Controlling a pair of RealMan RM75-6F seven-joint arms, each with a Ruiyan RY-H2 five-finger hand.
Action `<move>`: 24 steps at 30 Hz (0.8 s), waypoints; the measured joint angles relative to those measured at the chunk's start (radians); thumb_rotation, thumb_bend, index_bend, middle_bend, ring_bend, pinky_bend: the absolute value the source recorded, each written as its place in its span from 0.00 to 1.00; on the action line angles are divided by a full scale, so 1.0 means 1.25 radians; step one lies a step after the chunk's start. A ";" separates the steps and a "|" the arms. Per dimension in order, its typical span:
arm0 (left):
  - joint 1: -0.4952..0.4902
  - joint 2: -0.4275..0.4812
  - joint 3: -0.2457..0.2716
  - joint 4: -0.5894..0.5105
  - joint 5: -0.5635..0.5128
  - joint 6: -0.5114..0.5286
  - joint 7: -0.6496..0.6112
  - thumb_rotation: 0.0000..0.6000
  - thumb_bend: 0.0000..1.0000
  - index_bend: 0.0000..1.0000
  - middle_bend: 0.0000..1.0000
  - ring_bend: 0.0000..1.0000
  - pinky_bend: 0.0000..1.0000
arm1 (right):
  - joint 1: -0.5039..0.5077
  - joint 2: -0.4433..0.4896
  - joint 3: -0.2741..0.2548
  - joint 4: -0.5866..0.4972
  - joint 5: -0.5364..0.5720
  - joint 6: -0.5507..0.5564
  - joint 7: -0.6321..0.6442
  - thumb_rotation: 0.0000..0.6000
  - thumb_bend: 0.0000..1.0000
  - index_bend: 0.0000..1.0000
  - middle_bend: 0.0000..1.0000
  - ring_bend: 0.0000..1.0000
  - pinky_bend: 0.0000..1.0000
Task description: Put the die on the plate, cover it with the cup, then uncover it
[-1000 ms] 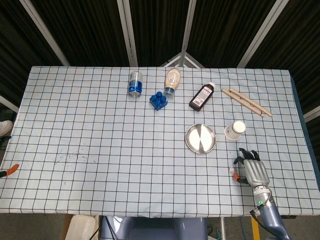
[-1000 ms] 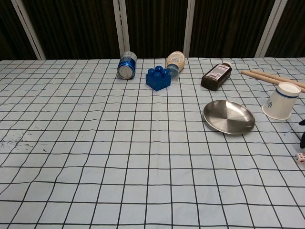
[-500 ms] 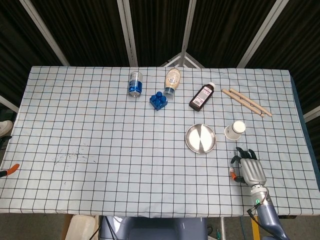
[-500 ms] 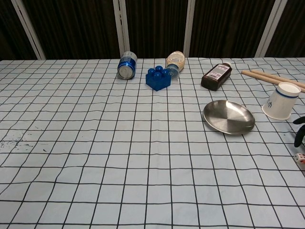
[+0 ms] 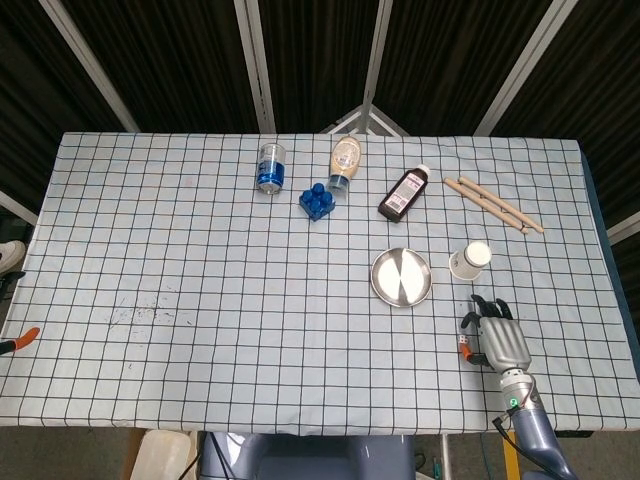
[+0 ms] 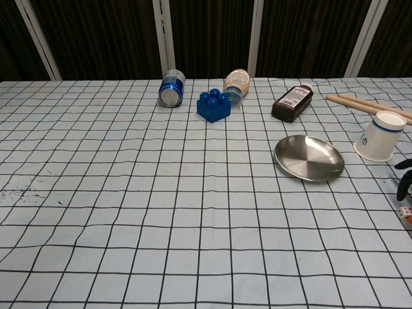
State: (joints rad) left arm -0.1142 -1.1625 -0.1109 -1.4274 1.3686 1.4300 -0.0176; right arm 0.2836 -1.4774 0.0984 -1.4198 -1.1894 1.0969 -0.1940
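The small white die [image 6: 404, 212] lies on the checked cloth at the far right edge of the chest view. In the head view it is beside my right hand's orange thumb. My right hand [image 5: 495, 337] rests beside it near the table's front right, fingers apart, holding nothing; its dark fingertips [image 6: 405, 182] reach in just behind the die. The round steel plate [image 5: 401, 277] [image 6: 309, 158] sits bare to the hand's left and further back. The white paper cup [image 5: 470, 260] [image 6: 380, 136] stands right of the plate. My left hand just shows at the left table edge.
Along the back lie a blue can [image 5: 271, 167], a blue toy brick [image 5: 317, 200], a squeeze bottle [image 5: 345, 160], a brown bottle [image 5: 404, 192] and two wooden sticks [image 5: 493, 204]. The small orange tip [image 5: 25, 337] of my left hand pokes in at the left table edge.
My right hand has slid a little left and back toward the die, so its thumb now sits right beside it. The die, plate and cup have stayed put.
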 measured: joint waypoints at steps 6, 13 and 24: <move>-0.001 -0.001 0.000 0.000 -0.001 -0.001 0.002 1.00 0.22 0.21 0.00 0.00 0.06 | 0.001 0.000 -0.001 0.003 0.001 0.001 0.001 1.00 0.34 0.49 0.12 0.16 0.00; -0.002 -0.002 0.001 0.000 -0.001 -0.004 0.005 1.00 0.22 0.21 0.00 0.00 0.06 | 0.001 -0.002 -0.004 0.006 0.002 -0.002 0.003 1.00 0.35 0.50 0.12 0.16 0.00; -0.004 -0.003 0.000 0.002 -0.001 -0.005 0.006 1.00 0.22 0.21 0.00 0.00 0.06 | 0.002 -0.005 -0.006 0.009 0.000 0.000 0.006 1.00 0.38 0.55 0.14 0.16 0.00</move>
State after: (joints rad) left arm -0.1188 -1.1668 -0.1103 -1.4251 1.3668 1.4244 -0.0098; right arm 0.2858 -1.4834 0.0909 -1.4082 -1.1892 1.0966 -0.1859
